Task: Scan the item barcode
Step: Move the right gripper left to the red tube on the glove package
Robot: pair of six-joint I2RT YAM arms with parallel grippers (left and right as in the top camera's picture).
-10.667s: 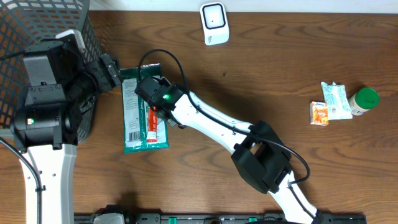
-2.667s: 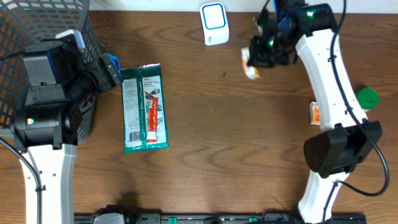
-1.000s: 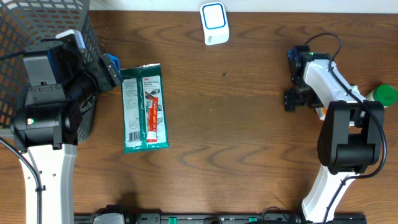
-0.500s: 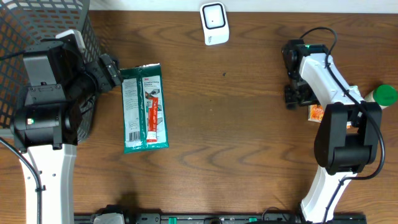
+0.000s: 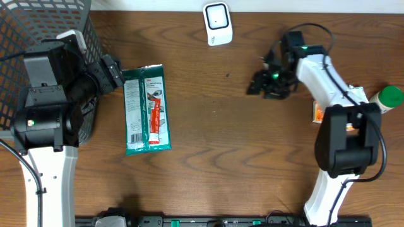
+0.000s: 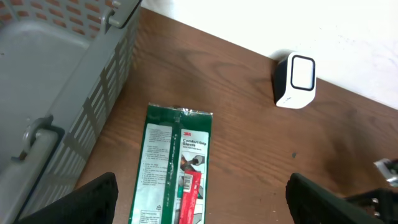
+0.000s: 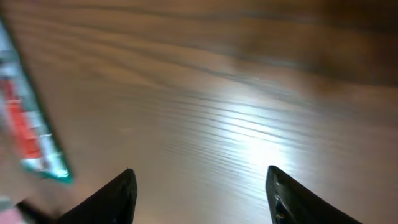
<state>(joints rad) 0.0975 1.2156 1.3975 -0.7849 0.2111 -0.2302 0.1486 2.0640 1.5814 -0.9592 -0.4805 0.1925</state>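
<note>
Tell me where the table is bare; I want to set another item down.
Bare: the middle between the green package and the right gripper, below the scanner. Crowded: far right, around the orange packet and green-capped bottle.

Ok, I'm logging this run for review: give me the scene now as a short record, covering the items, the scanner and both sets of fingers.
scanner: white, at the far edge of the table
packet: green, lying flat beside the basket
box: small, orange, partly behind the right arm
bottle: green cap, far right
left fingers: open, empty, near the packet's top end
right fingers: open, empty, over bare wood
</note>
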